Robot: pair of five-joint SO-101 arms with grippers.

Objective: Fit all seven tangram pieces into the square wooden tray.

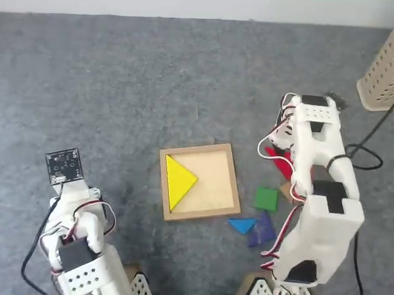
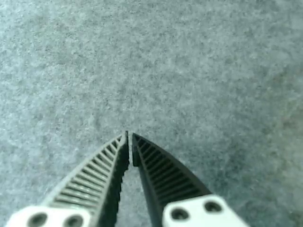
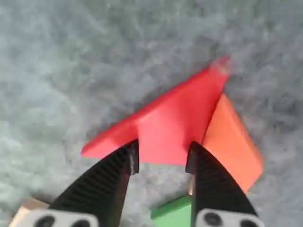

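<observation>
Nearest the arms' bases, the left arm (image 1: pixel 77 247) is resting well apart from the pieces. The left gripper (image 2: pixel 129 135) is hanging over bare grey carpet (image 1: pixel 121 86), clenched with its ribbed fingers almost tip to tip and nothing between them.

Beside it, the right arm (image 1: pixel 318 210) is stretching away from its base, along the loose pieces that are lying to the right of the tray. A blue triangle (image 1: pixel 243 225) and a purple piece (image 1: pixel 264 229) are lying side by side on the carpet, touching or nearly so, just off the tray's near right corner. A green square (image 1: pixel 266 198) is sitting just beyond them, near the tray's right rim.

The square wooden tray (image 1: pixel 234 181) is lying flat between the two arms. A yellow triangle (image 1: pixel 178 180) is lying inside it, its long edge against the left wall and its point toward the middle.

Farther out, the right gripper (image 3: pixel 161 156) is hanging open over the red triangle (image 3: pixel 175 118), both fingertips above it. An orange piece (image 3: pixel 232 142) is touching the red triangle's edge, partly under it.

Farthest, a beige perforated container (image 1: pixel 387 70) is standing at the table's far right corner.
</observation>
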